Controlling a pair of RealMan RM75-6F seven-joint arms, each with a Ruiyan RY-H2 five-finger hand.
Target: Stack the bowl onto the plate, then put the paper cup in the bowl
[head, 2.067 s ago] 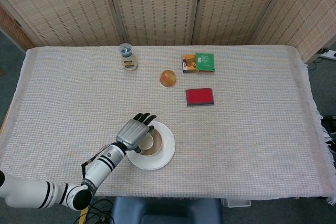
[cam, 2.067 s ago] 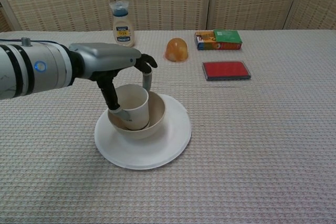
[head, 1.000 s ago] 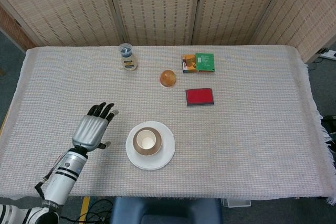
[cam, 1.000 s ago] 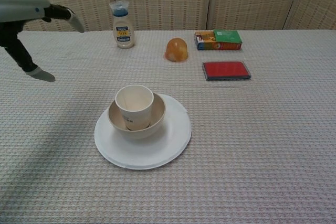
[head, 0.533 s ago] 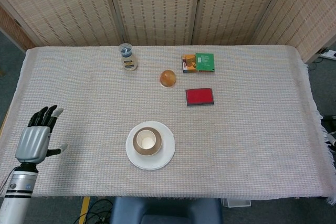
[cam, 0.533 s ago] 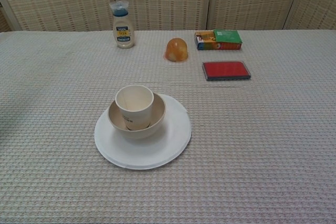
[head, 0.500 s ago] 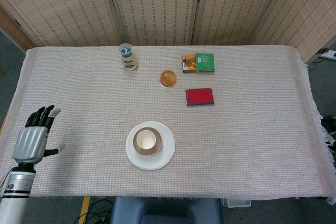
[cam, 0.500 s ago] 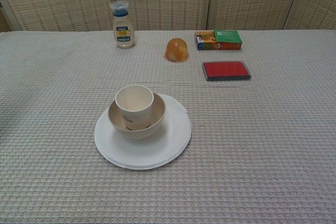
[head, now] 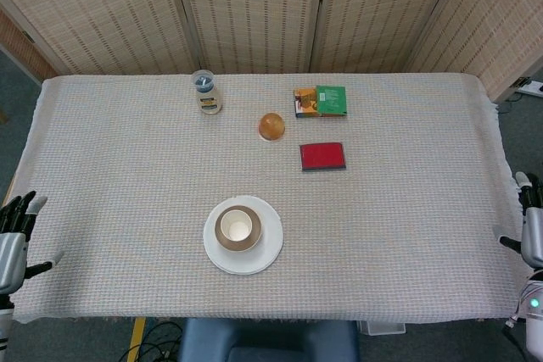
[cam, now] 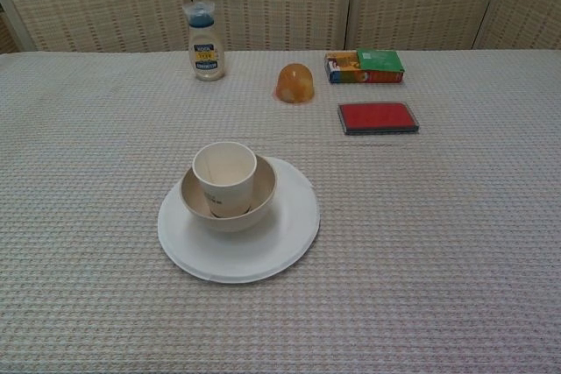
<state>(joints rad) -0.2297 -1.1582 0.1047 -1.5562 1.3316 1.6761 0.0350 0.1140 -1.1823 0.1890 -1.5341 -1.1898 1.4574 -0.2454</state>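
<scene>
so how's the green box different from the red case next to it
The green box is multicoloured, green with an orange end, while the red case is plain red with a dark rim. The green box stands taller; the red case lies flatter. The green box sits farther back, the red case nearer the plate. Both are rectangular and lie flat on the tablecloth, apart.

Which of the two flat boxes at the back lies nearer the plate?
The plain red box; the green and orange box lies beyond it, farther from the plate.

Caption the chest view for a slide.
Paper cup standing upright in the bowl on the plate.
</scene>
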